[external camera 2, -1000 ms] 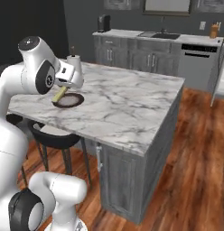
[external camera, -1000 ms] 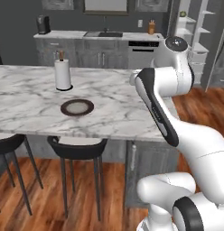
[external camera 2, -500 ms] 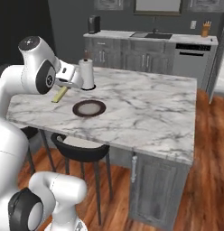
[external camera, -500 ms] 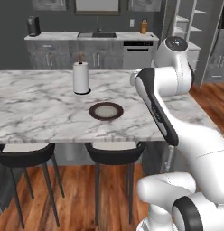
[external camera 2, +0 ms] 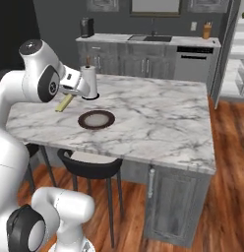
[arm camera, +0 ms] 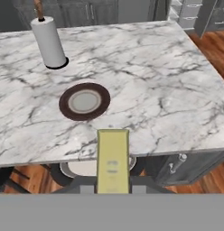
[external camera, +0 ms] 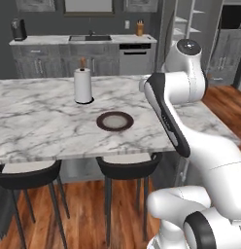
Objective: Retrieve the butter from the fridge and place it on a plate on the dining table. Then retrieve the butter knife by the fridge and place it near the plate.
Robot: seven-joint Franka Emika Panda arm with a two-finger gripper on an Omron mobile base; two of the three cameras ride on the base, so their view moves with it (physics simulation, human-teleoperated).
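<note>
My gripper (external camera 2: 69,97) is shut on the butter (external camera 2: 64,103), a pale-yellow stick that juts out of the jaws (arm camera: 113,160). It hangs in the air over the near left part of the dining table (external camera 2: 158,118), short of the plate (external camera 2: 96,119) and apart from it. The plate, dark brown at the rim and pale in the centre, lies flat and bare (arm camera: 84,101) near the table's front edge (external camera: 114,121). The fridge stands open at the right; the butter knife is out of view.
A paper-towel roll (external camera: 83,85) stands upright just behind the plate. Two dark stools (external camera: 125,168) are tucked under the table's near edge. Grey cabinets with a sink, a dishwasher (external camera 2: 193,61) and a knife block (external camera: 140,28) line the back wall.
The base has driven, so the table, plate and roll slid to the right in both base views, then almost settled. The butter stays gripped.
</note>
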